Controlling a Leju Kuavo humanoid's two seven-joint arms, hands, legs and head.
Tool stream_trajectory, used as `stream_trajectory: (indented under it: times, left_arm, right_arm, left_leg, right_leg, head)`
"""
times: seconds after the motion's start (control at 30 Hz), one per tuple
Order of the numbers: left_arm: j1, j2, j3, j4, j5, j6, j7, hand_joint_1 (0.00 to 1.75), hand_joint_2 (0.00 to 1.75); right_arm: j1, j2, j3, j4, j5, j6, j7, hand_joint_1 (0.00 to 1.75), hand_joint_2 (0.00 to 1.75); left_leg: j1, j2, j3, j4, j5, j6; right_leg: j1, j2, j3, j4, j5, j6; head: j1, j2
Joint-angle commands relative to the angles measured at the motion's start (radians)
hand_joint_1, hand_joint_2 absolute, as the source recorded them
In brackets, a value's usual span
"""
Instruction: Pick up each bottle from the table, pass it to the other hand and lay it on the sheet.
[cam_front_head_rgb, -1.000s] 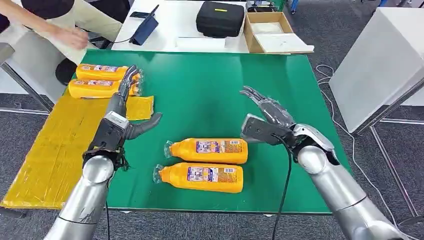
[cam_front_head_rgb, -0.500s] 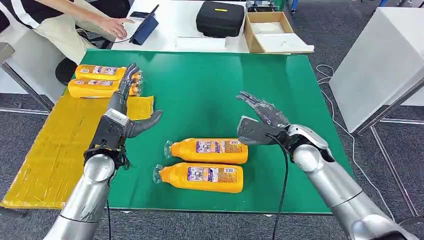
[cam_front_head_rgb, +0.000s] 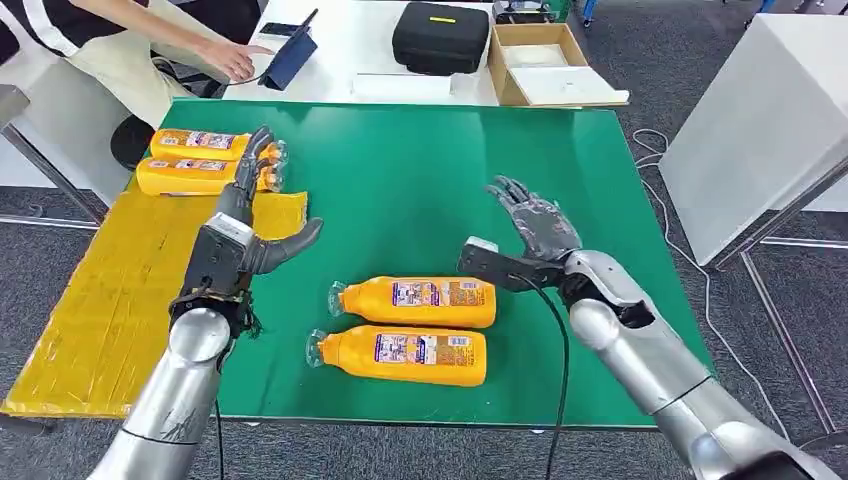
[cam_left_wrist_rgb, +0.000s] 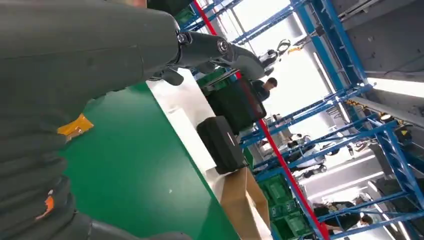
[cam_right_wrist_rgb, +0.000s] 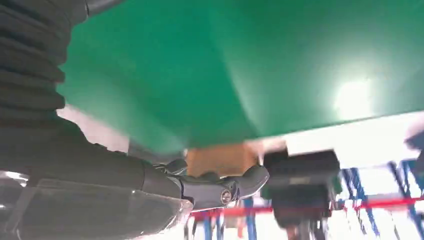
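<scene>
So, a green table (cam_front_head_rgb: 420, 180) is seen from the head view, with a yellow sheet (cam_front_head_rgb: 110, 300) draped over its left edge. Two orange bottles are already laid on the sheet at the far left corner: the far sheet bottle (cam_front_head_rgb: 200, 142) and the near sheet bottle (cam_front_head_rgb: 190, 176), side by side and touching, caps toward the table's middle. Two more are found on bare green close to the near edge: the far table bottle (cam_front_head_rgb: 420, 300) and the near table bottle (cam_front_head_rgb: 405, 354), parallel and just beside each other, caps pointing toward the sheet.

The left hand (cam_front_head_rgb: 245, 215) is held above the inner edge of the sheet, fingers stretched toward the two sheet bottles, thumb stuck out to the side, nothing gripped. The right hand (cam_front_head_rgb: 525, 235) is raised over the green just beyond the far table bottle's base end, fingers (cam_front_head_rgb: 515, 195) spread wide and empty, apart from the bottle.

Beyond the far edge, a white table (cam_front_head_rgb: 340, 40) is loaded with a black case (cam_front_head_rgb: 440, 35), a cardboard box (cam_front_head_rgb: 545, 65) and a dark tablet (cam_front_head_rgb: 290, 55), which is being touched by a person's hand (cam_front_head_rgb: 230, 55).
</scene>
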Motion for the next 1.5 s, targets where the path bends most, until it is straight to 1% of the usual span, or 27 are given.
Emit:
stream_trajectory:
  times: [0.03,0.13,0.2,0.23,0.27,0.4,0.43,0.47,0.53,0.57,0.63,0.67,0.7,0.73,0.77,0.93,0.97,1.03,1.07,1.13,1.23,1.27,1.3,1.37,1.4,1.47,1.5]
  left_arm:
    - [-0.008,-0.021,0.023,0.056,0.003,0.011,0.004,0.0,1.75]
    - [-0.005,-0.023,0.031,0.057,0.003,0.011,0.004,0.0,1.75]
    - [-0.007,-0.024,0.035,0.065,0.003,0.011,0.004,0.0,1.75]
    - [-0.008,-0.024,0.037,0.07,0.003,0.01,0.004,0.0,1.75]
    - [-0.008,-0.024,0.037,0.07,0.003,0.01,0.004,0.0,1.75]
    - [-0.013,-0.023,0.042,0.096,0.005,0.012,-0.003,0.0,1.75]
    - [-0.018,-0.024,0.044,0.106,0.007,0.012,-0.006,0.0,1.75]
    - [-0.018,-0.024,0.044,0.106,0.007,0.012,-0.006,0.0,1.75]
    - [-0.02,-0.024,0.045,0.109,0.008,0.012,-0.007,0.0,1.75]
    - [-0.02,-0.024,0.045,0.109,0.008,0.012,-0.007,0.0,1.75]
    - [-0.022,-0.026,0.047,0.114,0.009,0.013,-0.008,0.0,1.75]
    - [-0.023,-0.027,0.048,0.114,0.009,0.012,-0.009,0.0,1.75]
    - [-0.024,-0.028,0.05,0.117,0.01,0.012,-0.009,0.0,1.75]
    - [-0.027,-0.029,0.053,0.12,0.012,0.013,-0.009,0.0,1.75]
    - [-0.03,-0.029,0.054,0.122,0.012,0.013,-0.008,0.0,1.75]
    - [-0.049,-0.034,0.057,0.143,0.013,0.016,-0.006,0.0,1.75]
    - [-0.049,-0.034,0.057,0.143,0.013,0.016,-0.006,0.0,1.75]
    - [-0.049,-0.034,0.057,0.143,0.013,0.016,-0.006,0.0,1.75]
    - [-0.049,-0.034,0.057,0.143,0.013,0.016,-0.006,0.0,1.75]
    - [-0.049,-0.034,0.057,0.143,0.013,0.016,-0.006,0.0,1.75]
    - [-0.049,-0.034,0.057,0.143,0.013,0.016,-0.006,0.0,1.75]
    - [-0.049,-0.034,0.057,0.143,0.013,0.016,-0.006,0.0,1.75]
    - [-0.049,-0.034,0.057,0.143,0.013,0.016,-0.006,0.0,1.75]
    - [-0.044,-0.034,0.055,0.146,0.012,0.017,-0.006,0.0,1.75]
    - [-0.041,-0.033,0.054,0.154,0.013,0.017,-0.006,0.0,1.75]
    - [-0.042,-0.035,0.052,0.165,0.014,0.017,-0.008,0.0,1.75]
    - [-0.048,-0.036,0.051,0.176,0.015,0.018,-0.011,0.0,1.75]
  right_arm:
    - [0.014,0.058,0.104,-0.015,0.128,-0.066,0.05,0.0,1.75]
    - [0.029,0.071,0.088,-0.018,0.143,-0.057,0.043,0.0,1.75]
    - [0.032,0.075,0.08,-0.015,0.148,-0.05,0.037,0.0,1.75]
    - [0.032,0.08,0.076,-0.011,0.149,-0.041,0.026,0.0,1.75]
    - [0.032,0.08,0.076,-0.011,0.149,-0.041,0.026,0.0,1.75]
    - [0.037,0.095,0.067,0.002,0.126,0.0,-0.014,0.0,1.75]
    - [0.038,0.1,0.069,0.006,0.123,0.006,-0.018,0.0,1.75]
    - [0.038,0.1,0.069,0.006,0.123,0.006,-0.018,0.0,1.75]
    - [0.039,0.104,0.07,0.007,0.123,0.005,-0.018,0.0,1.75]
    - [0.039,0.104,0.07,0.007,0.123,0.005,-0.018,0.0,1.75]
    - [0.039,0.104,0.071,0.007,0.125,0.009,-0.018,0.0,1.75]
    - [0.04,0.104,0.073,0.008,0.127,0.011,-0.018,0.0,1.75]
    - [0.04,0.106,0.075,0.014,0.13,0.014,-0.016,0.0,1.75]
    - [0.037,0.109,0.078,0.024,0.132,0.019,-0.014,0.0,1.75]
    - [0.035,0.112,0.08,0.031,0.134,0.022,-0.013,0.0,1.75]
    - [0.006,0.142,0.1,0.121,0.132,0.04,-0.012,0.0,1.75]
    - [0.006,0.142,0.1,0.121,0.132,0.04,-0.012,0.0,1.75]
    - [0.006,0.142,0.1,0.121,0.132,0.04,-0.012,0.0,1.75]
    - [0.006,0.142,0.1,0.121,0.132,0.04,-0.012,0.0,1.75]
    - [0.006,0.142,0.1,0.121,0.132,0.04,-0.012,0.0,1.75]
    - [0.006,0.142,0.1,0.121,0.132,0.04,-0.012,0.0,1.75]
    - [0.006,0.142,0.1,0.121,0.132,0.04,-0.012,0.0,1.75]
    - [0.006,0.142,0.1,0.121,0.132,0.04,-0.012,0.0,1.75]
    - [0.006,0.14,0.1,0.139,0.125,0.041,-0.01,0.0,1.75]
    - [0.006,0.138,0.101,0.158,0.12,0.041,-0.01,0.0,1.75]
    - [0.007,0.135,0.099,0.179,0.116,0.039,-0.009,0.0,1.75]
    - [0.002,0.14,0.099,0.196,0.113,0.038,-0.009,0.0,1.75]
  left_leg:
    - [0.0,0.002,0.009,-0.001,-0.003,-0.004]
    - [0.0,0.001,0.009,-0.002,-0.003,-0.004]
    - [0.0,0.001,0.004,-0.001,-0.001,-0.002]
    - [0.0,0.002,0.012,-0.002,-0.004,-0.005]
    - [0.0,0.001,0.005,-0.001,-0.002,-0.003]
    - [0.0,0.001,0.005,-0.001,-0.001,-0.002]
    - [0.0,0.001,0.007,-0.001,-0.003,-0.004]
    - [0.0,0.001,0.006,-0.001,-0.002,-0.003]
    - [0.0,0.001,0.009,-0.002,-0.003,-0.004]
    - [0.0,0.0,0.006,-0.001,-0.002,-0.003]
    - [0.0,-0.001,0.011,-0.002,-0.003,-0.005]
    - [0.0,0.0,0.006,-0.001,-0.002,-0.003]
    - [0.0,0.0,0.008,-0.001,-0.003,-0.004]
    - [0.0,0.0,0.01,-0.001,-0.003,-0.004]
    - [0.0,0.0,0.006,-0.001,-0.002,-0.003]
    - [0.0,0.0,0.005,-0.001,-0.001,-0.003]
    - [0.0,0.0,0.003,-0.001,-0.001,-0.002]
    - [0.0,0.0,0.009,-0.001,-0.003,-0.004]
    - [0.0,0.0,0.005,-0.001,-0.002,-0.003]
    - [0.0,0.0,0.004,0.0,-0.001,-0.002]
    - [0.0,0.0,0.009,-0.001,-0.003,-0.004]
    - [0.0,0.0,0.004,0.0,-0.001,-0.002]
    - [0.0,0.0,0.007,-0.001,-0.003,-0.004]
    - [0.0,0.0,0.004,-0.001,-0.001,-0.003]
    - [0.0,0.0,0.011,-0.001,-0.004,-0.006]
    - [0.0,0.0,0.004,-0.001,-0.001,-0.002]
    - [0.0,0.0,0.007,-0.001,-0.002,-0.004]
  right_leg:
    - [0.0,0.001,0.009,-0.001,-0.003,-0.003]
    - [0.0,0.0,0.009,-0.002,-0.003,-0.003]
    - [0.0,0.0,0.004,-0.001,-0.001,-0.002]
    - [0.0,0.0,0.011,-0.002,-0.004,-0.004]
    - [0.0,0.0,0.005,-0.001,-0.002,-0.002]
    - [0.0,0.0,0.004,-0.001,-0.001,-0.002]
    - [0.0,-0.001,0.007,-0.001,-0.002,-0.002]
    - [0.0,0.0,0.005,-0.001,-0.002,-0.002]
    - [0.0,0.0,0.009,-0.002,-0.003,-0.003]
    - [0.0,-0.001,0.005,-0.001,-0.002,-0.002]
    - [0.0,-0.002,0.01,-0.002,-0.004,-0.004]
    - [0.0,-0.001,0.005,-0.001,-0.002,-0.002]
    - [0.0,-0.001,0.007,-0.001,-0.003,-0.003]
    - [0.0,-0.001,0.009,-0.001,-0.004,-0.003]
    - [0.0,-0.001,0.005,-0.001,-0.002,-0.002]
    - [0.0,-0.001,0.004,-0.001,-0.001,-0.002]
    - [0.0,0.0,0.003,-0.001,-0.001,-0.002]
    - [0.0,-0.001,0.008,-0.001,-0.003,-0.003]
    - [0.0,-0.001,0.004,0.0,-0.002,-0.002]
    - [0.0,-0.001,0.003,0.0,-0.001,-0.002]
    - [0.0,-0.001,0.009,-0.001,-0.003,-0.003]
    - [0.0,-0.001,0.003,0.0,-0.001,-0.002]
    - [0.0,-0.001,0.006,0.0,-0.003,-0.003]
    - [0.0,-0.001,0.004,0.0,-0.002,-0.002]
    - [0.0,-0.001,0.011,-0.001,-0.004,-0.004]
    - [0.0,-0.001,0.004,-0.001,-0.001,-0.002]
    - [0.0,-0.001,0.007,-0.001,-0.002,-0.002]
  head:
    - [0.0,0.0]
    - [0.0,0.0]
    - [0.0,0.0]
    - [0.0,0.0]
    - [0.0,0.0]
    - [0.0,0.0]
    - [0.0,0.0]
    - [0.0,0.0]
    - [0.0,0.0]
    - [0.0,0.0]
    - [0.0,0.0]
    - [0.0,0.0]
    - [0.0,0.0]
    - [0.0,0.0]
    - [0.0,0.0]
    - [0.0,0.0]
    - [0.0,0.0]
    - [0.0,0.0]
    - [0.0,0.0]
    - [0.0,0.0]
    - [0.0,0.0]
    - [0.0,0.0]
    - [0.0,0.0]
    - [0.0,0.0]
    - [0.0,0.0]
    - [0.0,0.0]
    - [0.0,0.0]
